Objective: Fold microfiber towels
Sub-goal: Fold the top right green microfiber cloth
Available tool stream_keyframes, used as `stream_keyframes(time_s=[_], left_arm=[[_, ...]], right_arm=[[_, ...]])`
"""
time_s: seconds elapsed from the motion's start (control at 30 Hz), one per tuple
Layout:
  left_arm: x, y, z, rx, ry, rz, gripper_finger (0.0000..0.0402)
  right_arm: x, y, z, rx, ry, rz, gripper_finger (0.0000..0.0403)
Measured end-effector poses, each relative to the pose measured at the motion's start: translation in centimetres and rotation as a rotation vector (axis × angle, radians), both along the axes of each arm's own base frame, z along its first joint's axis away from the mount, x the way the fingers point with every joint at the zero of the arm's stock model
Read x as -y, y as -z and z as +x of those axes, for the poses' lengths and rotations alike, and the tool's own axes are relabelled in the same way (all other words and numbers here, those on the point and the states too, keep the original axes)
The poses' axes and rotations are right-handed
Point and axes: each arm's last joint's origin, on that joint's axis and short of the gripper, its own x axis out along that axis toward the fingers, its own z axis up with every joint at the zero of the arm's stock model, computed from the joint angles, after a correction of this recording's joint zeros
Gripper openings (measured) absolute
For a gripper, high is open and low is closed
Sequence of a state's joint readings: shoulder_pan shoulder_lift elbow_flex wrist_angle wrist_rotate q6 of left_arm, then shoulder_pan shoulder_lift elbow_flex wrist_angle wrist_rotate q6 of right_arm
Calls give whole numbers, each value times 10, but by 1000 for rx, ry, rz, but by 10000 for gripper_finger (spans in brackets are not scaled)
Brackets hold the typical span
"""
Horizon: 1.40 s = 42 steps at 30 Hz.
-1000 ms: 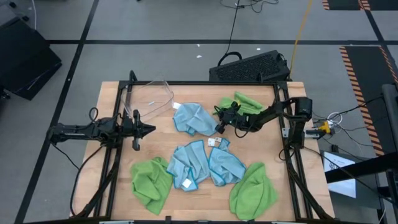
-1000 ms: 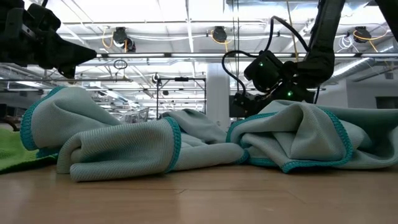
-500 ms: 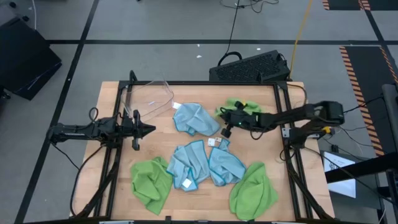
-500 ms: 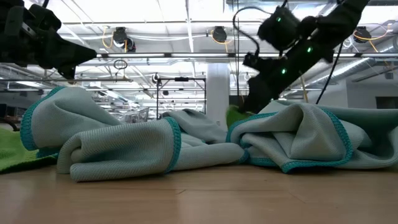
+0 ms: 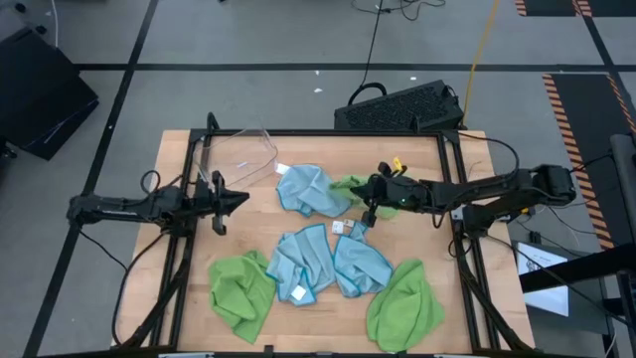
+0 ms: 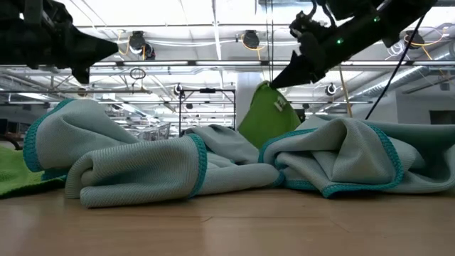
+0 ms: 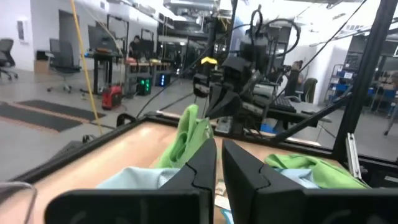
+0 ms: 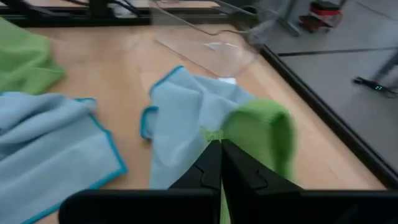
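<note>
I am pinching a lime green towel [image 5: 350, 187] in my right gripper [image 5: 370, 206], fingers clamped together on one of its edges, and I am holding it up off the table [image 5: 179, 298] so that it is hanging from my fingertips in a loose, tapering drape; in the low view the same cloth [image 6: 268, 114] is dangling below my gripper [image 6: 272, 84] with its lower end dropping behind the blue folds in front. Just beside my grip, toward my left arm, a crumpled light blue towel [image 5: 310, 189] is lying on the wood, with the hanging green cloth reaching down against its edge. Nearer the front edge of the table from my grip, two more light blue towels [image 5: 330, 261] are lying bunched and overlapping, with small white tags [image 5: 344, 228] showing between them and my fingers. Beyond those, two more lime green towels are sitting crumpled near the front edge, one [image 5: 405, 303] on my right side and one [image 5: 241, 291] on my left. Well apart from my right gripper, across the blue towel, my left gripper [image 5: 236, 200] is hovering above bare wood with its fingers nearly together and nothing between them. Farther out, at the back corner on my left arm's side, a clear plastic bin [image 5: 242, 156] is lying on the table
</note>
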<state>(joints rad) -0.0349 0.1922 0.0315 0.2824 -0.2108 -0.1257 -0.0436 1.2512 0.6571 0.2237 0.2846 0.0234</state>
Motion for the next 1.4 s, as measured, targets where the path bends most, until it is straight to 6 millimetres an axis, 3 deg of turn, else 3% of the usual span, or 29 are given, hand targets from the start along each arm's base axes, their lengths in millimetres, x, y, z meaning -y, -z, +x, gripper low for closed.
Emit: stream_keyframes(time_s=[0.13, 0.3, 0.47, 0.6, 0.83, 1.0, 1.23, 1.4], left_arm=[[1, 1, 14, -14, 0, 7, 59], [2, -6, 40, -68, 0, 17, 148], [5, -22, 84, -160, 9, 27, 226], [12, -24, 127, -254, 36, 93, 254], [29, -13, 200, -368, 84, 251, 259], [38, -5, 237, -396, 104, 336, 260], [41, 9, 267, -435, 84, 412, 251], [40, 10, 271, -444, 41, 425, 191]], right_arm=[[-4, -1, 1, 14, -54, 17, 0], [-11, -1, 2, 13, -136, 38, 0], [-19, 0, 2, -2, -229, 49, 0], [-25, 1, 1, -15, -261, 50, 0], [-36, 2, 1, -14, -283, 76, 0], [-40, 1, 0, -11, -288, 92, 0], [-42, 1, 0, -8, -275, 84, 0], [-43, 1, 0, -4, -275, 88, 0]])
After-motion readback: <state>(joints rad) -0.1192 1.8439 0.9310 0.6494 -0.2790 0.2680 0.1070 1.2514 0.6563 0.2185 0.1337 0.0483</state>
